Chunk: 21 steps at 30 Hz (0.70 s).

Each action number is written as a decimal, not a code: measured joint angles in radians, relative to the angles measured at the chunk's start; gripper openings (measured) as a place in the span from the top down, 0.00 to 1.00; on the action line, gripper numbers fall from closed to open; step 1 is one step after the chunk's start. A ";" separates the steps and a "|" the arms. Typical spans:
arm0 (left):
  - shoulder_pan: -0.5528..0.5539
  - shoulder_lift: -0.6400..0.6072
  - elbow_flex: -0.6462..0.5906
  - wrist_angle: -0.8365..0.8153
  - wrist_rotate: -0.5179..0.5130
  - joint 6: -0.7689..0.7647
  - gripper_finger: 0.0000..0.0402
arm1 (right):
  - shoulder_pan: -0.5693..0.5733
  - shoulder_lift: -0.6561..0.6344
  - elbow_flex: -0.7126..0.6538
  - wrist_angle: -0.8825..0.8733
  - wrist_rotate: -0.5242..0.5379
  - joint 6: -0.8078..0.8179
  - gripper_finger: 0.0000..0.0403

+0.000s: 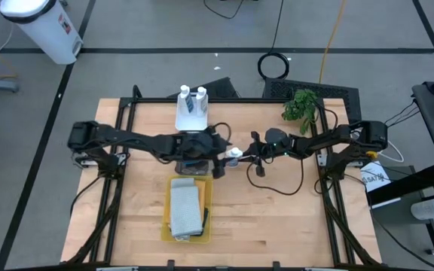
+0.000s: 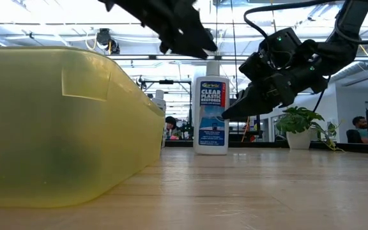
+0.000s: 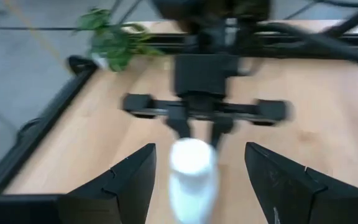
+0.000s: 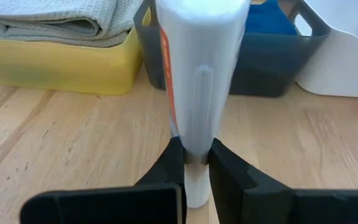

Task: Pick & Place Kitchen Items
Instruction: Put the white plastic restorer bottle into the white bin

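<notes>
Yellow tray [image 2: 56, 128] nearest, at the near side of the bench [image 1: 277, 218], pale grey cloth [image 1: 185, 208] folded inside. Beyond it a white bottle [image 2: 211, 108] stands upright at mid-bench. Right pincer [image 4: 196, 163] closed tight on the bottle's low end. Left pincer [image 3: 197, 180] spread wide, one finger either side of the bottle's cap, not touching. Two more bottles [image 1: 192, 96] in the white tray [image 1: 191, 119] at the far side. Plant [image 1: 300, 105] far right.

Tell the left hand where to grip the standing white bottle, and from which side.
Grip the white bottle at its cap end, from the left: it stands upright, the open left hand straddles its top, and the right hand pinches it from the side.
</notes>
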 joint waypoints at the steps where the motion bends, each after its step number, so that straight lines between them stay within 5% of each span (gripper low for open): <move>1: 0.008 0.020 0.016 -0.002 -0.020 0.000 0.38 | 0.000 0.000 0.000 0.000 0.000 0.000 0.94; 9: 0.064 0.096 0.045 -0.014 0.106 0.008 0.38 | 0.000 0.001 0.000 0.000 0.001 -0.001 0.94; 21: 0.102 0.129 0.044 0.000 0.134 0.045 0.38 | -0.001 0.001 0.000 -0.001 0.003 0.002 0.94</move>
